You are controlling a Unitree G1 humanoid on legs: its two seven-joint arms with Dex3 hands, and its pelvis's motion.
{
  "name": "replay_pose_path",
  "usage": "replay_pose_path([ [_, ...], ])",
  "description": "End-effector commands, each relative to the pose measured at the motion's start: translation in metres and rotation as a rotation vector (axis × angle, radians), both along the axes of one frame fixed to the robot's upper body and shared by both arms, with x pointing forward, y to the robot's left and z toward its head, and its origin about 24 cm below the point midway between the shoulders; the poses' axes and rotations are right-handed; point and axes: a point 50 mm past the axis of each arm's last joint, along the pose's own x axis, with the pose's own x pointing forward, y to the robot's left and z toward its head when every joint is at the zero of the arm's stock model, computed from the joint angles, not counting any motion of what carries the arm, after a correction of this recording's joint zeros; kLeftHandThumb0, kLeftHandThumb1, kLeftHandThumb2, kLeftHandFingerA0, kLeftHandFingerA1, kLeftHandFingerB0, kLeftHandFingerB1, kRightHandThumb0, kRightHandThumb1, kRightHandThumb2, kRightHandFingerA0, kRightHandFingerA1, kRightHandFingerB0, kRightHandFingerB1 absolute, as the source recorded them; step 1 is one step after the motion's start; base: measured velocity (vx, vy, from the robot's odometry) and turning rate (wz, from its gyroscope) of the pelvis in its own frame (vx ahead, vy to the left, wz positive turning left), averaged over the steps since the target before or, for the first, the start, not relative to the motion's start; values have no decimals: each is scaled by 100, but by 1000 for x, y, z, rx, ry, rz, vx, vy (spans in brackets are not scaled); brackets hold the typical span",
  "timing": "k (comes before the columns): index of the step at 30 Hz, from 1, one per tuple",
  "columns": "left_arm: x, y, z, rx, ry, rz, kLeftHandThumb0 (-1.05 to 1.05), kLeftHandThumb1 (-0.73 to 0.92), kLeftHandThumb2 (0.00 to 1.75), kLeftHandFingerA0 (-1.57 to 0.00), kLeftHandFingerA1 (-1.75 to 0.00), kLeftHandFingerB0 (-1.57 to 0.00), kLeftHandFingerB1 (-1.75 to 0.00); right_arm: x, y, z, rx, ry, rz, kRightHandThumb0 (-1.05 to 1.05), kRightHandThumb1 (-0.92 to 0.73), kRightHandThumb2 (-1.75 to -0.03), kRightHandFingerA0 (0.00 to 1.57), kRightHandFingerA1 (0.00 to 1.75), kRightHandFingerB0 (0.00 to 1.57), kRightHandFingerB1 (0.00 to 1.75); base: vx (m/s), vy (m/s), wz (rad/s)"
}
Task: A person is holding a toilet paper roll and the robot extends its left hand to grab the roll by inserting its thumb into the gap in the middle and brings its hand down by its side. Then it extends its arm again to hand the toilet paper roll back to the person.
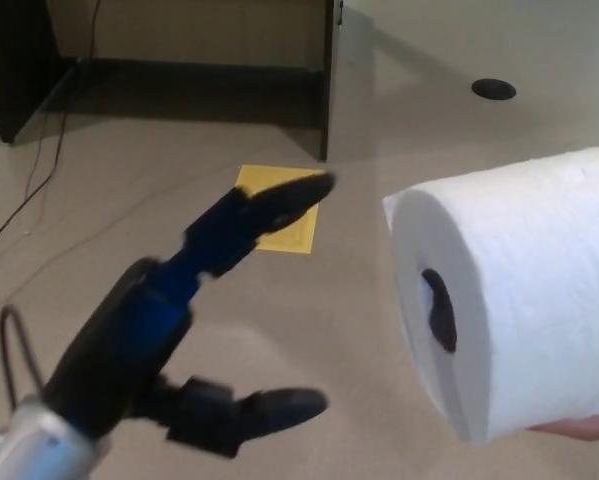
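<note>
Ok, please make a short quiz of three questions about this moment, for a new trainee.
1. True or false: the left hand already touches the toilet paper roll.
2. On which side of the picture is the roll held?
A. left
B. right
C. top middle
3. Fill in: the yellow sheet lies on the ____.

Key:
1. False; a gap separates them, and the hand is open.
2. B; a person's fingers show under it.
3. Floor.

It looks like an office or lab room: plain beige carpet (309, 330) fills the frame, a dark desk (19, 60) stands at upper left, cables (39, 170) trail beneath, and a yellow sheet (279, 235) lies mid-floor.
</note>
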Motion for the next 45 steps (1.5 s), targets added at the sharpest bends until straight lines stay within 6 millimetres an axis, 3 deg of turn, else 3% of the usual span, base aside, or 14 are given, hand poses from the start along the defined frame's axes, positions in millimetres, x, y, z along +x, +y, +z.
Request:
replay_pose_path([
  [1, 14, -18, 16, 101, -27, 82, -47, 40, 52, -19, -32, -16, -27, 6, 1, 2, -3, 0, 14, -40, -65, -60, 78, 58, 58, 42, 0, 0, 0],
  [3, 16, -22, 19, 104, -39, 75, -46, 40, 52, -19, -33, -16, -27, 6, 2, 2, -9, -4, 20, -39, -65, -60, 78, 57, 58, 42, 0, 0, 0],
  [4, 15, -25, 19, 112, -40, 72, -27, 21, 80, -1, -49, 0, -48, 3, -1, 2, -18, -1, 18, -40, -65, -60, 77, 55, 58, 42, 0, 0, 0],
  [13, 13, -34, 27, 93, -67, 65, -27, 23, 81, 0, -49, 0, -48, 5, 0, 2, -7, 10, 23, -40, -65, -60, 79, 56, 58, 42, 0, 0, 0],
  [15, 15, -37, 30, 95, -72, 64, -56, 38, 62, -11, -35, -8, -27, 6, 1, 2, 11, 10, 14, -41, -65, -60, 79, 58, 59, 42, 0, 0, 0],
  [16, 17, -41, 32, 89, -88, 72, -28, 24, 82, 0, -49, 0, -48, 8, 0, 3, 2, 2, 15, -40, -65, -60, 79, 59, 59, 42, 0, 0, 0],
  [22, 14, -51, 28, 73, -111, 69, -26, 25, 81, -1, -49, 0, -48, 2, -3, 2, -2, 19, 14, -41, -65, -60, 77, 55, 59, 42, 0, 0, 0],
  [23, 13, -52, 28, 69, -111, 74, -50, 38, 61, -17, -39, -11, -32, 4, -5, 3, -6, 21, 15, -40, -65, -60, 77, 55, 58, 42, 0, 0, 0],
  [26, 10, -52, 28, 64, -115, 75, -27, 25, 82, -2, -49, -1, -47, 4, -3, 3, -4, 21, 23, -39, -65, -60, 78, 56, 59, 42, 0, 0, 0],
  [27, 8, -53, 27, 60, -113, 73, -44, 43, 53, -20, -34, -16, -27, 4, -1, 2, -1, 23, 28, -39, -64, -60, 79, 56, 59, 42, 0, 0, 0],
  [34, 6, -72, 28, 68, -112, 26, -44, 42, 53, -21, -33, -16, -27, 3, -1, 1, 6, 31, 13, -40, -64, -60, 78, 56, 59, 41, 0, 0, 0],
  [36, 7, -79, 30, 83, -137, 38, -26, 22, 81, -7, -51, -5, -50, 4, 0, 1, 11, 26, 9, -40, -64, -60, 79, 55, 58, 41, 0, 0, 0],
  [42, 0, -99, 25, 92, -148, 34, -25, 22, 82, -12, -52, -9, -50, -15, 1, -9, -8, 69, 19, -40, -64, -60, 79, 55, 59, 42, 0, 0, 0],
  [45, 2, -109, 27, 135, -188, 32, -53, 38, 65, -26, -43, -19, -36, -9, 2, -7, 2, 72, 5, -41, -64, -60, 81, 61, 61, 42, 0, 0, 0],
])
